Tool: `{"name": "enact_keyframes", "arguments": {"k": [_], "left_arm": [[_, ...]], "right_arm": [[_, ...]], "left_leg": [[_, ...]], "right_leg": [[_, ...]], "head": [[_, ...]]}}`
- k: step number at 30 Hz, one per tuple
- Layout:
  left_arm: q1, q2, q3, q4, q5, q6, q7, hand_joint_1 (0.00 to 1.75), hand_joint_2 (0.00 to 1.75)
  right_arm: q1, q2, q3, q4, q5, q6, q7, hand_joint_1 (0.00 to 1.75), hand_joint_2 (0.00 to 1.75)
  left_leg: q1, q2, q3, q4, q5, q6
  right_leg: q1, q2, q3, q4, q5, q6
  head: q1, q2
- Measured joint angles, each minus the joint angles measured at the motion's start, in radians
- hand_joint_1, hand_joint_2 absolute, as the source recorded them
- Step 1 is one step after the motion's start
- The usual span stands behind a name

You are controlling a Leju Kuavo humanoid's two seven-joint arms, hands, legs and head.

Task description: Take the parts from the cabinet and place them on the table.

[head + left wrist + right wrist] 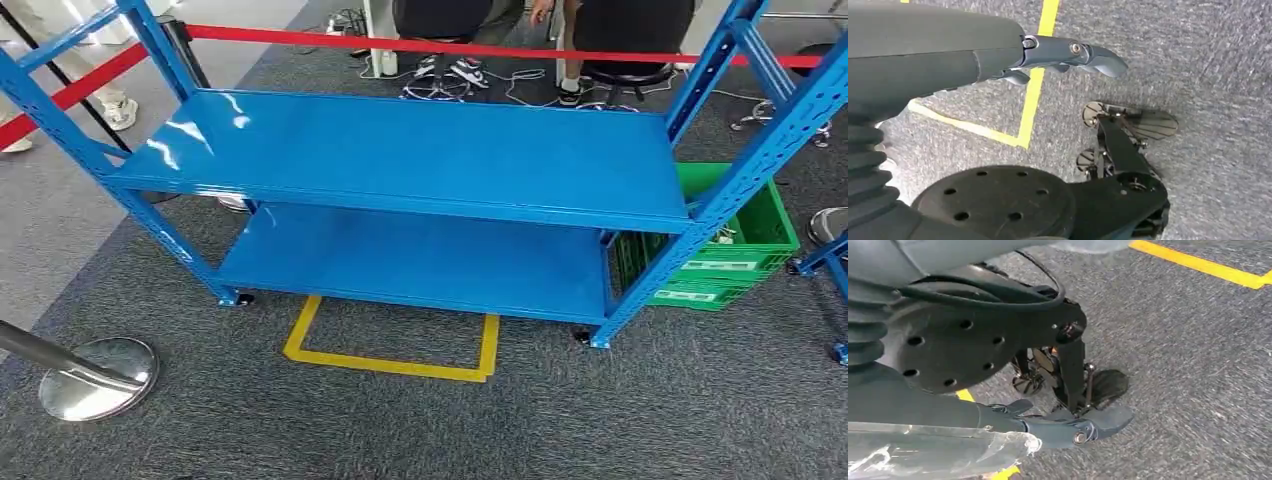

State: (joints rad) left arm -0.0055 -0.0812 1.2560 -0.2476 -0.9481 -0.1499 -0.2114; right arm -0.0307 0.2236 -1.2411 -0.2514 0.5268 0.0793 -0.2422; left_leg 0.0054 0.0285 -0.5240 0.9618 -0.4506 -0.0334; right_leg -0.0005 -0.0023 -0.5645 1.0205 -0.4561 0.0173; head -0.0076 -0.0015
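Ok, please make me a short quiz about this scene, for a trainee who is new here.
1. True or false: the green crate stands on the upper shelf of the blue rack.
2. What colour is the tape rectangle on the carpet in front of the rack? A red, B yellow, C white.
3. Fill in: the left hand hangs above the ____.
Key: 1 false, it stands on the floor at the rack's right end. 2 B. 3 carpet.
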Motion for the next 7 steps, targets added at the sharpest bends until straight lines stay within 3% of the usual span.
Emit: {"name": "enact_keyframes", "arguments": {"k": [7], "left_arm": [[0.019,0.012,-0.155,-0.014,0.122,0.019,0.027,0.00,0.00]], "right_arm": [[0.021,-0.026,0.148,-0.016,-0.069,-0.011,0.032,0.00,0.00]], "left_leg": [[-0.004,0.000,0.000,0.001,0.000,0.000]], "right_leg": [[-0.004,0.000,0.000,0.000,0.002,0.003]], "head": [[0.000,0.000]]}}
